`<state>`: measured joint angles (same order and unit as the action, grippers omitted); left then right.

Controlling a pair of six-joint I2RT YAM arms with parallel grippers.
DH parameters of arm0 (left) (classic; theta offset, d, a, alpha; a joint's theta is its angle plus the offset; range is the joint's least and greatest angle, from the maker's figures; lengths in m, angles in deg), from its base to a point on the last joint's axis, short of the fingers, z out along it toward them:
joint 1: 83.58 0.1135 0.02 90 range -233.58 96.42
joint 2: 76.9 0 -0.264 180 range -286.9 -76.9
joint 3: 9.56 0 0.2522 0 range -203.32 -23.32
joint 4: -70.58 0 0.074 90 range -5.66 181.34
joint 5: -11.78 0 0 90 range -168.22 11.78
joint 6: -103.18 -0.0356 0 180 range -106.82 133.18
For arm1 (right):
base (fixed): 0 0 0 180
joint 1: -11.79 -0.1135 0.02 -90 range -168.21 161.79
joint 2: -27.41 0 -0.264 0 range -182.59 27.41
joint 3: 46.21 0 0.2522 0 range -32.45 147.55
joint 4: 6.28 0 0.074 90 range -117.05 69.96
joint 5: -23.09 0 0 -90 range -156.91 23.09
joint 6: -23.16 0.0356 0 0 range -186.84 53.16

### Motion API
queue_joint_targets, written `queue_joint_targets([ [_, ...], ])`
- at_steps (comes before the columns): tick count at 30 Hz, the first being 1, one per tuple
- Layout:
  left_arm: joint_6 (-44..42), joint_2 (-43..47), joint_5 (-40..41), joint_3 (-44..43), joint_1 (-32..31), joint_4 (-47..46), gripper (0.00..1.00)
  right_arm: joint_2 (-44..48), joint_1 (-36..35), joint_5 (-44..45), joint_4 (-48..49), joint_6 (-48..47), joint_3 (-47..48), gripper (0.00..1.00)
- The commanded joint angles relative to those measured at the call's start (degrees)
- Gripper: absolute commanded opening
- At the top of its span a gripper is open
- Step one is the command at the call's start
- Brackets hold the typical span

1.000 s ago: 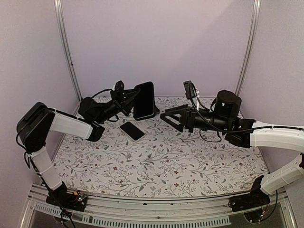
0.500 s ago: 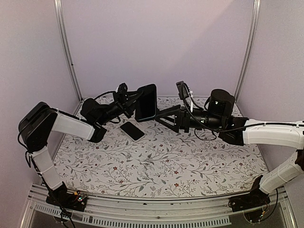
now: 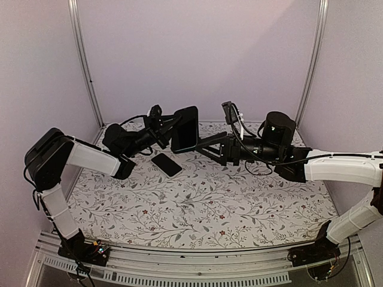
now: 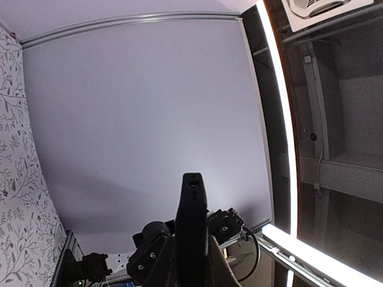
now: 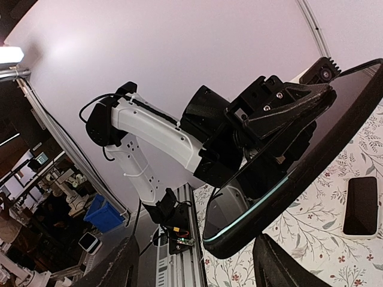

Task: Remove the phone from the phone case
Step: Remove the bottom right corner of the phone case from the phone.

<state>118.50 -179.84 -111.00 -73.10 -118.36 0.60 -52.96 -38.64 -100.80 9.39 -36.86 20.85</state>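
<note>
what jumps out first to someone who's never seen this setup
The left gripper is shut on a dark, teal-edged cased phone, holding it on end in the air over the back of the floral table. The right gripper reaches in from the other side, jaws open around the phone's edge. A smaller dark slab lies flat on the table just below them.

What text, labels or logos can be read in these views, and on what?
No text is readable.
On the cased phone in the left gripper: dark screen, no mark visible.
On the flat phone: nothing.
On the lab clutter in the right wrist view: too blurred to read.
</note>
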Motion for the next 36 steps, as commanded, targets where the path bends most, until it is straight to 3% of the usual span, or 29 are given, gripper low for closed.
queue_joint_targets([
  [1,0.8,-0.3,0.2,-2.4,-0.7,-10.8,0.00,0.4,0.5,-1.2,2.0,0.9,-0.2,0.66],
  [17,0.3,-0.7,-0.2,-4.0,-1.0,-9.7,0.00,-0.5,0.8,-3.1,1.9,1.4,0.9,0.57],
  [28,-0.3,-0.6,-0.7,-4.6,-1.3,-9.5,0.00,-2.0,1.3,-1.0,1.2,3.5,2.7,0.37],
  [32,-0.2,-0.4,-0.7,-4.3,-1.4,-9.6,0.00,-2.0,1.4,-0.8,1.2,3.6,3.0,0.23],
  [36,0.2,-0.4,-0.4,-4.1,-1.4,-9.7,0.00,-2.1,1.4,-1.8,1.3,3.0,3.2,0.16],
])
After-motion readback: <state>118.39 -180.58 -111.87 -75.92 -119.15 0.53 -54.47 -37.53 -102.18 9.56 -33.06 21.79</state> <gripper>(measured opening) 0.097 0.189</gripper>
